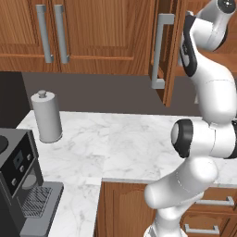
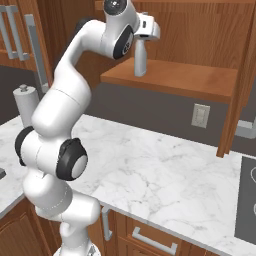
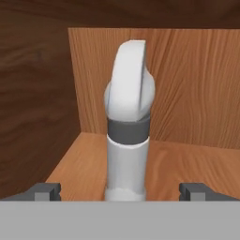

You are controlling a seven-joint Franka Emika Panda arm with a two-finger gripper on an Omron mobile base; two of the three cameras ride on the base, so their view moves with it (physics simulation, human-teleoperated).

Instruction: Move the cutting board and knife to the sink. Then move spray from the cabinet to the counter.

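The spray (image 2: 140,59), a pale grey-white bottle with a dark collar, stands upright on the bottom shelf (image 2: 175,77) of the open reddish-brown cabinet (image 1: 106,32). In the hand view the spray (image 3: 127,126) is centred and close. My gripper (image 3: 121,192) is open, one fingertip (image 3: 45,191) on each side of the bottle, both well apart from it. From the right base view the hand (image 2: 148,27) sits level with the nozzle, inside the cabinet opening. The white marble counter (image 1: 120,143) lies below. The cutting board, knife and sink are out of view.
A cabinet door (image 1: 163,51) hangs open beside my arm, another (image 2: 244,80) at the right. A paper-towel roll (image 1: 46,115) stands at the counter's back left, a coffee machine (image 1: 21,180) at the front left. A wall outlet (image 2: 201,115) and a dark cooktop edge (image 2: 247,200) are at the right.
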